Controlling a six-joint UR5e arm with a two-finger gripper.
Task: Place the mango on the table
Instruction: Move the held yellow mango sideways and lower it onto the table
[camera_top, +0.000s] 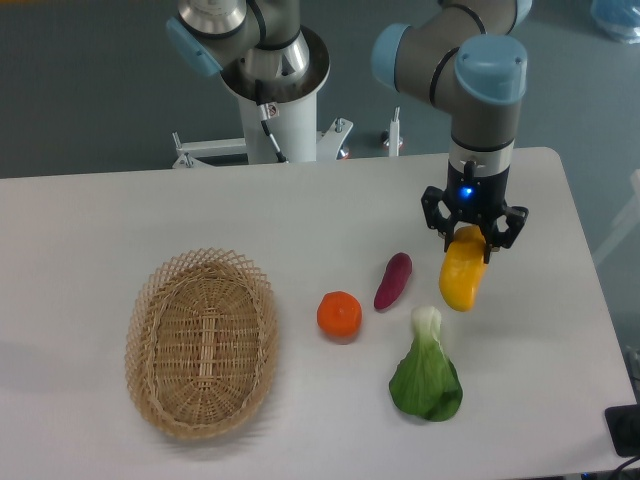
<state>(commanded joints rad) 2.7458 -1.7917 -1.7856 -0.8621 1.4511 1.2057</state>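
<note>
Smooth elongated yellow mango (461, 277) w/ orange-tinged top end hangs near-vertical, slightly tilted, upper end pinched in my black two-finger gripper (470, 240). Can't tell if its low tip touches the large flat white matte table (120, 215). It's over the right side.

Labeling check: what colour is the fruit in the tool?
Yellow, shading to orange at its upper end: the mango, held by the tool. Fixed camera shows it.
</note>
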